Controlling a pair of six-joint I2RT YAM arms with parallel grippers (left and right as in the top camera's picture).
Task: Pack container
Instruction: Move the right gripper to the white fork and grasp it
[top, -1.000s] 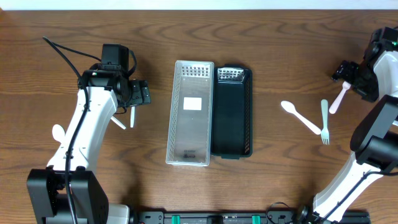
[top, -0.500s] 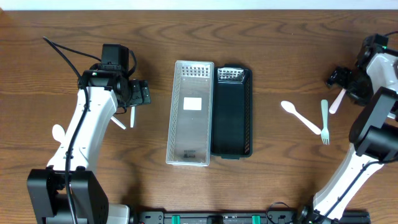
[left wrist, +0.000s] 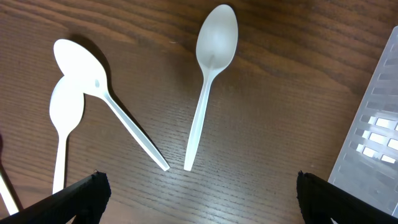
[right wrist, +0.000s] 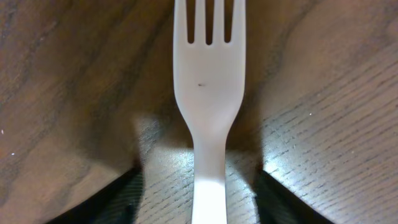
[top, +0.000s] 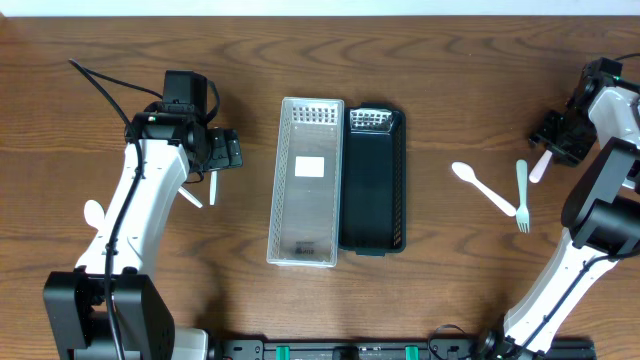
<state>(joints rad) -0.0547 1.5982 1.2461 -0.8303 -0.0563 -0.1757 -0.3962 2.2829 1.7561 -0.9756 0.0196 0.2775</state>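
Pale plastic fork [right wrist: 209, 93], tines away from right claw [right wrist: 200, 193], handle lengthwise between spread jaws

White arm links [top: 148, 205], black joints [top: 185, 92] — loose black cable [top: 100, 84]

Clear container [top: 305, 215] just beside black tray [top: 372, 205]; white spoon [top: 482, 187], green fork [top: 522, 195] rightward

Left jaws wide, right jaws narrower
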